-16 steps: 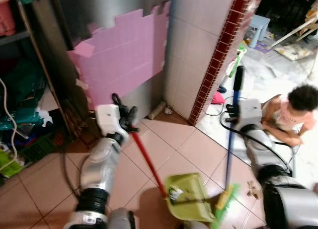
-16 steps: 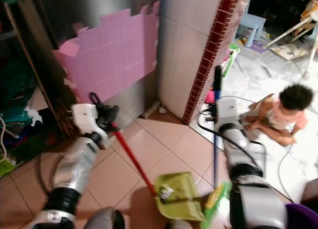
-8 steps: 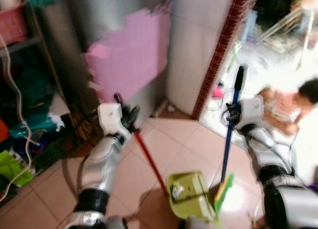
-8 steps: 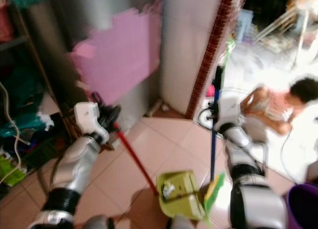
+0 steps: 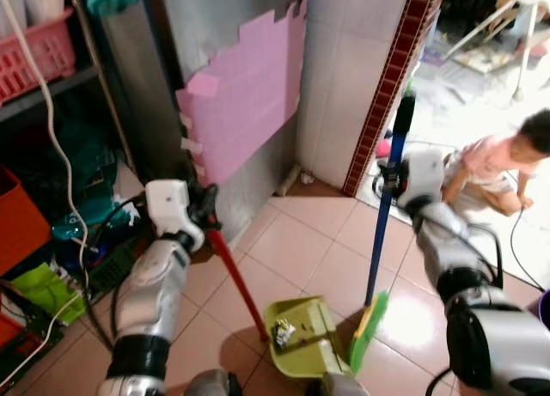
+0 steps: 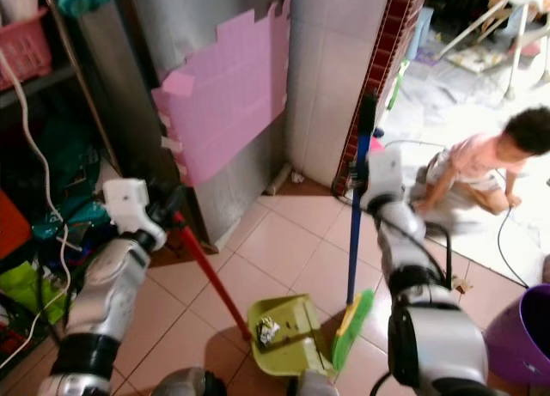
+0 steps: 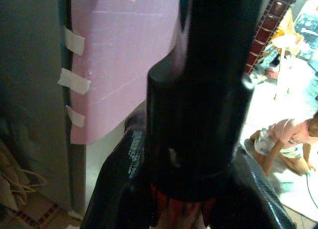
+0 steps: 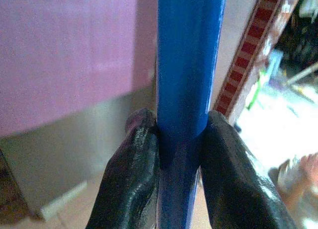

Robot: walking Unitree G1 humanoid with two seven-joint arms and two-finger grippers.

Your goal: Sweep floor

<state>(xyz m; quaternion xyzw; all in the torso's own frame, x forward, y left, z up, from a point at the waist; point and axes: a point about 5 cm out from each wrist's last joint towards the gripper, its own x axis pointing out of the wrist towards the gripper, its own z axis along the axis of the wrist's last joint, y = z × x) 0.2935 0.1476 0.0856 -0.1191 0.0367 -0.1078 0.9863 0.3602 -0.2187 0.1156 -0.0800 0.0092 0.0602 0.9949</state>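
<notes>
A green dustpan (image 5: 302, 344) with a red handle (image 5: 235, 282) rests on the pink floor tiles, a small clump of debris (image 5: 280, 332) lying inside it. My left gripper (image 5: 206, 217) is shut on the top of that handle, and its fingers (image 7: 121, 182) clamp the black cap. A broom stands just right of the pan, its green bristles (image 5: 368, 331) on the floor. My right gripper (image 5: 393, 178) is shut high on the broom's blue handle (image 5: 381, 233), whose shaft (image 8: 186, 90) sits between the fingers (image 8: 131, 174).
A pink foam panel (image 5: 245, 95) is taped to the metal cabinet ahead. Cluttered shelves with a pink basket (image 5: 39, 48) stand to the left. A red-tiled pillar edge (image 5: 395, 78) rises on the right. A child (image 5: 498, 160) sits on the floor nearby, beside a purple bucket (image 6: 520, 336).
The whole picture has shifted and sharpened, so the camera has moved. Both grippers keep their hold, and the broom head stays beside the dustpan.
</notes>
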